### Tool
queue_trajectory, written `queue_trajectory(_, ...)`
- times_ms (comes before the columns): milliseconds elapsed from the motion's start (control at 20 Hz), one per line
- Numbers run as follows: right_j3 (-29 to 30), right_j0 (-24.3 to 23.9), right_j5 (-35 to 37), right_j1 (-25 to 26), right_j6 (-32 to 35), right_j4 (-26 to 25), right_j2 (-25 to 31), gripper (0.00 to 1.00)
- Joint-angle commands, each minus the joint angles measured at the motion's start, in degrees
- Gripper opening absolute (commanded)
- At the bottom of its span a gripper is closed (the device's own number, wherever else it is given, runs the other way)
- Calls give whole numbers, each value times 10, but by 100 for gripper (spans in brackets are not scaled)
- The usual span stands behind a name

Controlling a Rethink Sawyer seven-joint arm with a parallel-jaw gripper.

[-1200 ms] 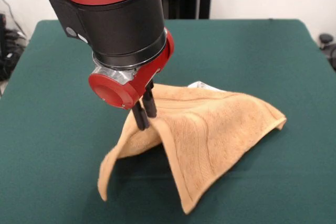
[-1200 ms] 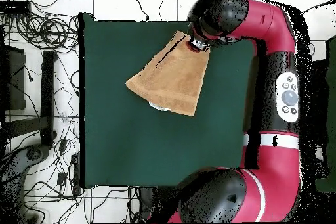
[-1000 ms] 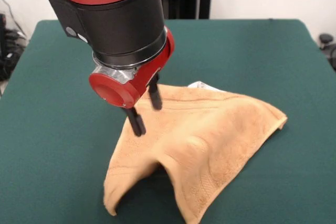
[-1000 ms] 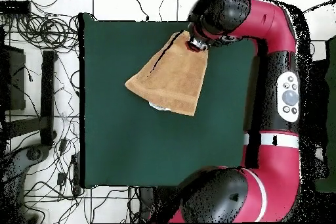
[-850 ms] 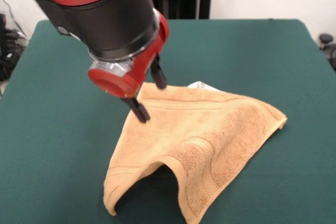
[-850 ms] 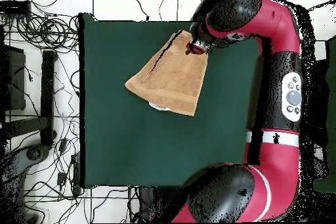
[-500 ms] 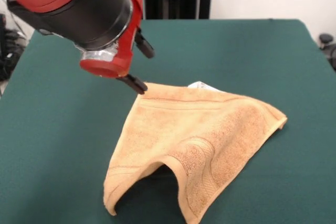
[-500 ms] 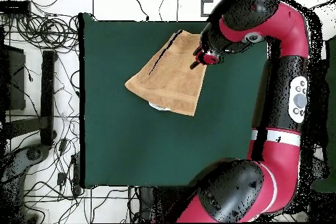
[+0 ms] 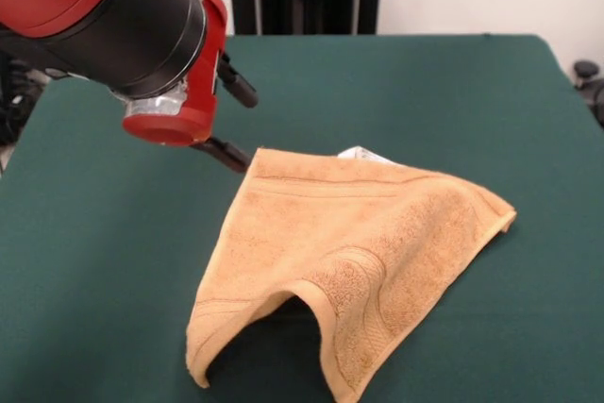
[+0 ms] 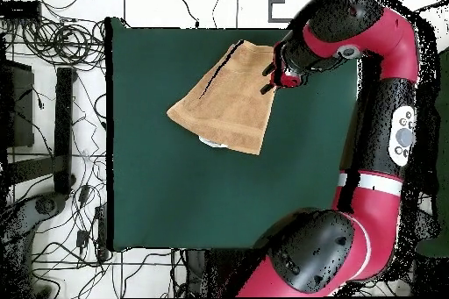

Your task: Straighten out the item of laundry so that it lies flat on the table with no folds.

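The gripper hangs spread and empty just off the far-left corner of the towel, which lies near the table's front edge. The towel is not flat: its near hem arches up in a tented fold, so I judge the step to be between grasps. The next move calls for pinching a near corner and drawing it outward; room is ample on the left, right and far sides but scant on the near one.
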Motion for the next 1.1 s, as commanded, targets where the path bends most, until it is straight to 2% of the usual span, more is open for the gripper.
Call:
queue_trajectory(50,6,22,21,4,-117,0,58,100)
queue_trajectory(700,-2,31,-15,15,-97,-10,60,100)
queue_trajectory(1100,19,38,-122,23,-71,-5,49,100)
